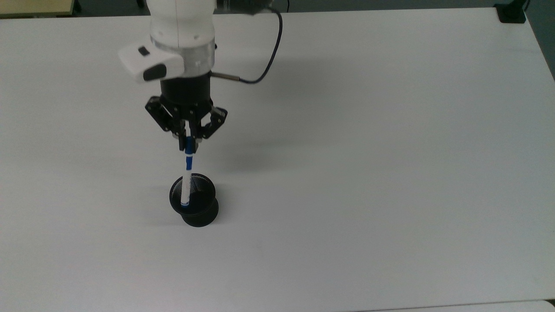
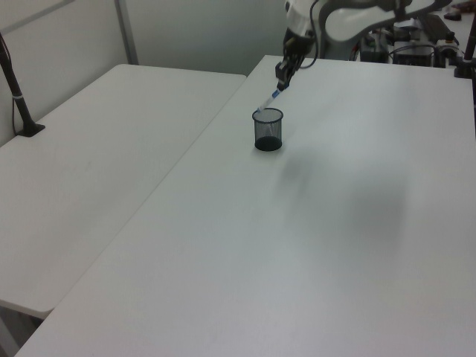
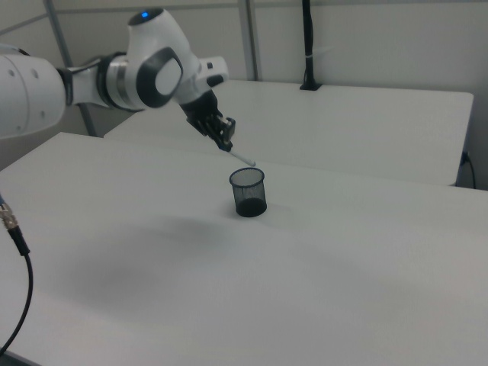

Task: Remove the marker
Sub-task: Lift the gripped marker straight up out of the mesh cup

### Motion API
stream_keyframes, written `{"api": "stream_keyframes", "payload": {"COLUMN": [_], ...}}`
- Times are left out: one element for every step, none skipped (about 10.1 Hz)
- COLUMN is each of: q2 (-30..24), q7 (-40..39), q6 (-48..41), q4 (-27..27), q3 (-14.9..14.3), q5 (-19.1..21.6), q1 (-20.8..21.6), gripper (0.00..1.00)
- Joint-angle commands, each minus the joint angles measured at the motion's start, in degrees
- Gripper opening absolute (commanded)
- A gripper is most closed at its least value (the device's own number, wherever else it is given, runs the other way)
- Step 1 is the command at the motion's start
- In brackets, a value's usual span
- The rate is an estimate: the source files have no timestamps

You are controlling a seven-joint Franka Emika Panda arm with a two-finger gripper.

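While the end effector (image 1: 188, 145) grips the marker (image 1: 187, 180) by its cap, its tip sits at the mesh cup (image 1: 194, 206) rim; lifting clear likely comes next.

My gripper (image 1: 189, 144) is pinched on the blue cap end of the marker (image 1: 187, 180), up above the black mesh cup (image 1: 193, 206). The marker hangs down with its blue end tip over the cup's mouth. The cup stands on the white table (image 1: 368, 151).
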Motion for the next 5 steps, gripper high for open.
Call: {"api": "stream_keyframes", "payload": {"q2": [-5.1,-5.5,-6.0,-5.8,-5.5], "q7": [-1.6,-6.0,-10.5,-13.2,-13.9], "q6": [-8.0,-14.7,-20.9,-25.0,-27.0], "q4": [-1.4,-1.3,-1.3,-1.3,-1.3], "q3": [0.5,0.7,1.8,3.4,3.8], "q5": [-0.5,0.0,0.5,1.8,3.2], "q1": [0.8,1.1,1.1,0.9,1.0], "gripper": [0.11,0.11,0.11,0.11,0.12]}}
